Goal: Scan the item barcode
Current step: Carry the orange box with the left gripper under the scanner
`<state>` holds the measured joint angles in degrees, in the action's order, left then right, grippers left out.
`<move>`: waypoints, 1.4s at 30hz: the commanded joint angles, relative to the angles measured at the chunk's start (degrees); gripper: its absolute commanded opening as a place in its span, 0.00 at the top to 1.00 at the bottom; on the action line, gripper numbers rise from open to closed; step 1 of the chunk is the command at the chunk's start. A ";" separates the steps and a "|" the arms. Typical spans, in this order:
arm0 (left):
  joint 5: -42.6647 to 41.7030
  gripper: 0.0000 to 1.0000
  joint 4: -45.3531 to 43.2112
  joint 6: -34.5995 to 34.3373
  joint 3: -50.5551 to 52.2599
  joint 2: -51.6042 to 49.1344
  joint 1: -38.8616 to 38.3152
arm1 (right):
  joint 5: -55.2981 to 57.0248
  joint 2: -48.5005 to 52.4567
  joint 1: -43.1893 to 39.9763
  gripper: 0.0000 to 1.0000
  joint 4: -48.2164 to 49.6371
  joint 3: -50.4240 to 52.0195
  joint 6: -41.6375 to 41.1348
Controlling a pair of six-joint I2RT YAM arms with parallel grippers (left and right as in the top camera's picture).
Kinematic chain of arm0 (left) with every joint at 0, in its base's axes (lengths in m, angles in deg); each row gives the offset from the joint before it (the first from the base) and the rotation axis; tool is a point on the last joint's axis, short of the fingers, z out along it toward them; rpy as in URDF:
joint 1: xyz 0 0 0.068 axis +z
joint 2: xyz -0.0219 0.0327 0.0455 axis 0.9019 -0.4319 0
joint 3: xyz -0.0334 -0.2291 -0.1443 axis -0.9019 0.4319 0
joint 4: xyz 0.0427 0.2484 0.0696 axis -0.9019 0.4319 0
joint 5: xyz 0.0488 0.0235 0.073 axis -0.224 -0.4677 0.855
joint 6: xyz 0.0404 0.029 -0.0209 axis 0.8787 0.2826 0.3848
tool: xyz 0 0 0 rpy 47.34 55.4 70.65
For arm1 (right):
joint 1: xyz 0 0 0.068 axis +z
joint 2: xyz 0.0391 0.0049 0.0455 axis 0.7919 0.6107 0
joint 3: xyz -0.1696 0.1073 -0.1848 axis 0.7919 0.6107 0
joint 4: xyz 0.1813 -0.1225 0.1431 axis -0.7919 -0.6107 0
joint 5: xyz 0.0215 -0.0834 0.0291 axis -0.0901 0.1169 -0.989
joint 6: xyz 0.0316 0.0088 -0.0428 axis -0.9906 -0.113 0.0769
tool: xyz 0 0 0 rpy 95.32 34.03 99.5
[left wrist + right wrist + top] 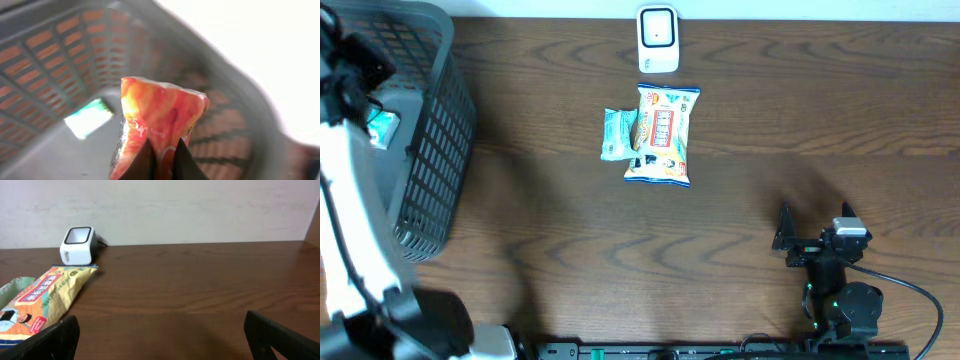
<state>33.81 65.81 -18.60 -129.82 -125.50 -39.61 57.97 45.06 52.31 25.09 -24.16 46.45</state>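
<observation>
Left claw [160, 162] clenched on the lower edge of an orange-red packet [162, 112], which was held over the inside of the grey basket [435, 150] at the left end of the bench [570, 250]. A teal packet [89, 118] lay on the basket floor. Right claw [815, 232], jaws released wide, sat low near the front right. The scanner [658, 40] stood at the far edge. Just before it lay a yellow bag [662, 135] and a small green packet [617, 135], touching side by side.

The left arm [342, 220] has a long white link between bulky black joints. The right arm [830, 275] is black, with a grey wrist block [851, 232], small green lights [810, 291] and a black cable [918, 288].
</observation>
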 commanded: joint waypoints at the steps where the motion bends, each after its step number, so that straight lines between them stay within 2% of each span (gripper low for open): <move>1: -16.59 0.93 0.24 -3.04 -0.39 5.99 0.04 | 0.04 -0.31 -0.28 0.01 -0.11 0.20 -0.37; 3: -22.75 0.93 0.85 -3.02 -0.39 8.66 -0.90 | 0.04 -0.31 -0.28 0.01 -0.11 0.20 -0.37; 5: -25.33 0.93 1.33 -3.02 -0.39 10.10 -2.25 | 0.04 -0.31 -0.28 0.01 -0.11 0.20 -0.37; 9: -25.99 0.92 4.28 -2.71 -0.39 11.91 -8.90 | 0.04 -0.31 -0.28 0.01 -0.09 0.20 -0.37; 15: -25.49 0.93 10.08 -1.01 1.27 7.48 -21.66 | 0.04 -0.31 -0.28 0.01 -0.11 0.20 -0.37; 18: -19.21 0.93 10.73 -0.63 2.54 3.61 -27.58 | 0.04 -0.31 -0.28 0.01 -0.11 0.20 -0.37; 23: -4.17 0.93 10.64 -1.31 3.15 -4.81 -36.39 | 0.04 -0.31 -0.28 0.01 -0.09 0.20 -0.37; 27: 3.91 0.92 9.64 -1.55 3.15 -12.48 -40.96 | 0.04 -0.31 -0.28 0.01 -0.11 0.20 -0.37; 31: 6.29 0.93 6.80 -2.19 3.15 -19.06 -42.97 | 0.04 -0.31 -0.28 0.01 -0.11 0.20 -0.37; 36: 11.02 0.93 5.51 -6.88 3.15 -24.46 -43.10 | 0.04 -0.31 -0.28 0.01 -0.11 0.20 -0.37; 42: 19.54 0.93 5.09 -6.88 3.15 -28.24 -43.10 | 0.04 -0.31 -0.28 0.01 -0.11 0.20 -0.37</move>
<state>47.12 70.96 -24.50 -126.74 -152.47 -82.85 57.97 45.06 52.31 25.09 -24.16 46.45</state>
